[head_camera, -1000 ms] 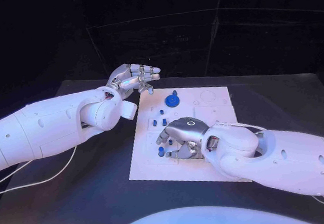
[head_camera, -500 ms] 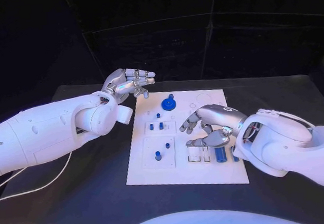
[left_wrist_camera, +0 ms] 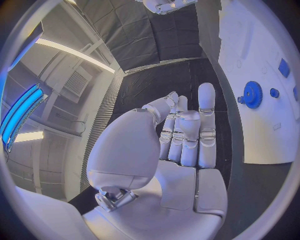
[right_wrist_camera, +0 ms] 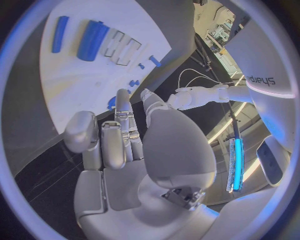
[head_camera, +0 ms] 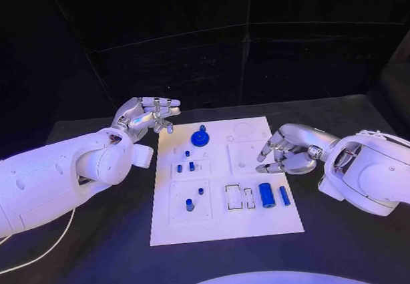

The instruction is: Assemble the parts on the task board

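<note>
From the head view I see the task board (head_camera: 227, 227) lying flat in the middle of the black bench (head_camera: 99, 258), with the blue parts on it: a round gear (head_camera: 200, 140) near the far edge, small pegs (head_camera: 185, 167) standing left of centre, and a thick cylinder (head_camera: 266, 194) with a thinner rod (head_camera: 285, 195) beside it toward the near right. My left hand (head_camera: 147, 115) hovers off the board's far left corner, fingers curled together on nothing I can make out. My right hand (head_camera: 290, 154) sits just off the board's right edge, fingers also curled in, holding nothing.

In the left wrist view the left hand (left_wrist_camera: 181, 135) shows its fingers drawn close side by side and nothing between them; the gear (left_wrist_camera: 252, 94) sits on the white board beyond.

In the right wrist view the right hand (right_wrist_camera: 125, 140) is likewise closed and holding nothing, with the cylinder (right_wrist_camera: 92, 40) and rod (right_wrist_camera: 60, 33) lying ahead of it.

My worry: reaching in with curled fingers, I could knock a standing peg over or roll the cylinder off the board, since both look free to move. The one word I can read is "Sharpa" on my chest in the right wrist view.
</note>
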You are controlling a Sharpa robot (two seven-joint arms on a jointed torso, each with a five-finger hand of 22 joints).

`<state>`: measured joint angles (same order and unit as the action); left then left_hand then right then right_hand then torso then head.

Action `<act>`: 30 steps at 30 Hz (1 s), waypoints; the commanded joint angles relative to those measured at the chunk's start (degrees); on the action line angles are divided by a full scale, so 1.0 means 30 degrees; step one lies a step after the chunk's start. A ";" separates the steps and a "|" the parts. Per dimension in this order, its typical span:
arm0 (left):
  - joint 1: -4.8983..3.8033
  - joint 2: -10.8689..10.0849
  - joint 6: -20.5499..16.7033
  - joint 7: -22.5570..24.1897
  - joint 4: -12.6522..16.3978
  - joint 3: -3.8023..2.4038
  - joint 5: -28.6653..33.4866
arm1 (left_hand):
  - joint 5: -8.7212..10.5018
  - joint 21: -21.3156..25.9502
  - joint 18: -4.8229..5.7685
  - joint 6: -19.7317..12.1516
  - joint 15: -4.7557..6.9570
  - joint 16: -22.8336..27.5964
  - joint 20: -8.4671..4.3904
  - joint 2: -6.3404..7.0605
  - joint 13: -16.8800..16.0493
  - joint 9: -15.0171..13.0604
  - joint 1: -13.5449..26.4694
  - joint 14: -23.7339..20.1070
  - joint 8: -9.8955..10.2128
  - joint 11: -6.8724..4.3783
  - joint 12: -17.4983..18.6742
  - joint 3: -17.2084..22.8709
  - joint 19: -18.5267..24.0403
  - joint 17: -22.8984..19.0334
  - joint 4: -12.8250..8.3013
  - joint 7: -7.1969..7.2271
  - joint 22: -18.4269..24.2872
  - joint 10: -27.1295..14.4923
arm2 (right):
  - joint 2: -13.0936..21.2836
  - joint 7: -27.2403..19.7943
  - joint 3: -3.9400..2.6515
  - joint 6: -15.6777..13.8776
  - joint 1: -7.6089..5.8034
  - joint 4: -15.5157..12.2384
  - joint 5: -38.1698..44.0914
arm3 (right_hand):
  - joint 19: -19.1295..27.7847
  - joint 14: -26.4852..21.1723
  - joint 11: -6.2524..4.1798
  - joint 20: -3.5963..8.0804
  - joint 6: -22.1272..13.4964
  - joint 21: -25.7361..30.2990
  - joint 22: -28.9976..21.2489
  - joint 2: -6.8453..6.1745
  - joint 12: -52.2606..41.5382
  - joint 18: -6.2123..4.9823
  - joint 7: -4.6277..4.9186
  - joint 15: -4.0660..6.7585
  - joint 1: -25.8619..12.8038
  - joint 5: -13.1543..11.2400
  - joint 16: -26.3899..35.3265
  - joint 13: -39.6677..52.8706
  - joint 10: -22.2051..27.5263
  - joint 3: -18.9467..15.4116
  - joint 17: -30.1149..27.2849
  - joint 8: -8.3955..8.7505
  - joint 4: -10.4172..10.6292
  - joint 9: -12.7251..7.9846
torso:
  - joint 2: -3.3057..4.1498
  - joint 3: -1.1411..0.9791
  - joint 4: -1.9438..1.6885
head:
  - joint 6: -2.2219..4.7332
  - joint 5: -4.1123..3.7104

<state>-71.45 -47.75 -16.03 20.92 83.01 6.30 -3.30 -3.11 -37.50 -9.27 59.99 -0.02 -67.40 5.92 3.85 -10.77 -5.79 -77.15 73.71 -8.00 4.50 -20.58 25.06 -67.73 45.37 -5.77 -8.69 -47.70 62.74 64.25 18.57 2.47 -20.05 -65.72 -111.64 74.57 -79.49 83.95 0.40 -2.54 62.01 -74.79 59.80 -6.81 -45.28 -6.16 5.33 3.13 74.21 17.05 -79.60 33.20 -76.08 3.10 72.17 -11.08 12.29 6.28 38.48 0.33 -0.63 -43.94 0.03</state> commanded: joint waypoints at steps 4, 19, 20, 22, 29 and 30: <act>-0.0032 -0.0068 0.0096 0.0073 0.0084 -0.0006 0.0047 | -0.0038 0.0057 -0.0391 -0.0147 -0.0009 0.0102 -0.0013 -0.0201 -0.0016 0.0015 0.0049 -0.0113 -0.0102 -0.0005 -0.0057 -0.0139 0.0089 -0.0017 -0.0005 -0.0012 0.0031 -0.0068 | 0.0276 0.3495 0.0293 0.0881 0.0041 0.0477 0.1853 | -0.0195 0.1153 0.0094 -0.0102 -0.0418 -0.0459 0.0752 0.0506 -0.5635 0.0384 -0.0046 0.0145 -0.0525 0.0067 -0.0629 0.7081 -0.0063 -0.1802 0.0881 -0.0607 0.1129 0.0623 | -0.0009 -0.0066 0.0126 | -0.0003 -0.0176; -0.0025 -0.0073 0.0179 0.0081 0.0108 0.0013 0.0047 | -0.0036 0.0064 -0.0392 -0.0141 -0.0011 0.0107 -0.0010 -0.0199 -0.0025 0.0016 0.0059 -0.0123 -0.0114 -0.0003 -0.0081 -0.0153 0.0091 -0.0032 0.0000 -0.0013 0.0033 -0.0074 | -0.0729 0.4489 0.0749 0.2500 0.0638 0.0769 0.3673 | -0.0501 0.1356 0.0006 -0.0058 -0.0637 -0.1130 0.1950 0.0676 -0.8324 0.0549 -0.0149 0.0145 -0.1187 -0.0969 -0.1474 1.0931 -0.0759 -0.3697 0.2232 -0.1519 0.1431 0.1571 | 0.0014 -0.0003 -0.0009 | -0.0054 -0.0476; -0.0024 -0.0078 0.0179 0.0082 0.0109 0.0014 0.0047 | -0.0036 0.0064 -0.0392 -0.0141 -0.0011 0.0107 -0.0010 -0.0199 -0.0025 0.0016 0.0059 -0.0123 -0.0114 -0.0003 -0.0081 -0.0153 0.0091 -0.0032 0.0000 -0.0013 0.0033 -0.0074 | -0.0804 0.4466 0.0761 0.2510 0.0708 0.0782 0.3686 | -0.0518 0.1366 0.0004 -0.0056 -0.0663 -0.1162 0.2009 0.0689 -0.8409 0.0559 -0.0151 0.0146 -0.1172 -0.0966 -0.1514 1.1062 -0.0794 -0.3751 0.2298 -0.1553 0.1430 0.1615 | 0.0012 0.0000 0.0000 | -0.0059 -0.0467; -0.0024 -0.0089 0.0183 0.0082 0.0110 0.0016 0.0047 | -0.0036 0.0064 -0.0392 -0.0141 -0.0011 0.0107 -0.0010 -0.0199 -0.0025 0.0016 0.0059 -0.0123 -0.0114 -0.0003 -0.0081 -0.0153 0.0091 -0.0032 0.0000 -0.0013 0.0033 -0.0074 | -0.0917 0.4434 0.0777 0.2539 0.0829 0.0801 0.3703 | -0.0518 0.1366 0.0004 -0.0056 -0.0664 -0.1164 0.2011 0.0689 -0.8412 0.0559 -0.0151 0.0146 -0.1171 -0.0966 -0.1515 1.1066 -0.0795 -0.3753 0.2300 -0.1554 0.1430 0.1617 | 0.0012 0.0004 0.0015 | -0.0078 -0.0448; -0.0024 -0.0122 0.0194 0.0083 0.0105 0.0022 0.0047 | -0.0036 0.0064 -0.0392 -0.0141 -0.0011 0.0107 -0.0010 -0.0199 -0.0025 0.0016 0.0059 -0.0123 -0.0114 -0.0003 -0.0081 -0.0153 0.0091 -0.0032 0.0000 -0.0013 0.0033 -0.0074 | -0.1234 0.4497 0.0815 0.3007 0.1196 0.0946 0.3607 | -0.0543 0.1390 0.0011 -0.0058 -0.0776 -0.1250 0.2156 0.0765 -0.8577 0.0580 -0.0146 0.0139 -0.1314 -0.0957 -0.1625 1.1393 -0.0825 -0.4017 0.2475 -0.1694 0.1470 0.1802 | 0.0003 0.0004 0.0026 | -0.0156 -0.0431; -0.0024 -0.0123 0.0196 0.0083 0.0106 0.0023 0.0047 | -0.0036 0.0064 -0.0392 -0.0141 -0.0011 0.0107 -0.0010 -0.0199 -0.0025 0.0016 0.0059 -0.0123 -0.0114 -0.0003 -0.0081 -0.0153 0.0091 -0.0032 0.0000 -0.0013 0.0033 -0.0074 | -0.1284 0.4521 0.0819 0.3054 0.1238 0.0975 0.3596 | -0.0540 0.1391 0.0015 -0.0060 -0.0810 -0.1260 0.2171 0.0790 -0.8600 0.0582 -0.0144 0.0136 -0.1387 -0.0956 -0.1640 1.1453 -0.0825 -0.4079 0.2499 -0.1721 0.1478 0.1842 | 0.0001 -0.0003 0.0029 | -0.0170 -0.0423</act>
<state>-71.45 -48.10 -16.02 20.89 83.21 6.41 -3.30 -3.11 -37.50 -9.27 59.99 -0.02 -67.40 5.91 3.85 -10.76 -5.80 -77.15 73.71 -7.99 4.50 -20.58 25.06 -67.73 45.33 -5.77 -8.69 -47.66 62.74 60.51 31.62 4.92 -12.69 -62.07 -108.72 84.68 -80.70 83.94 0.30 -2.55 59.88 -78.27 66.29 -4.49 -70.92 -5.31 4.86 3.10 70.38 14.47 -84.19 67.49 -78.22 -8.80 74.94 -15.96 16.79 11.75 38.49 0.34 -0.59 -44.38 -1.24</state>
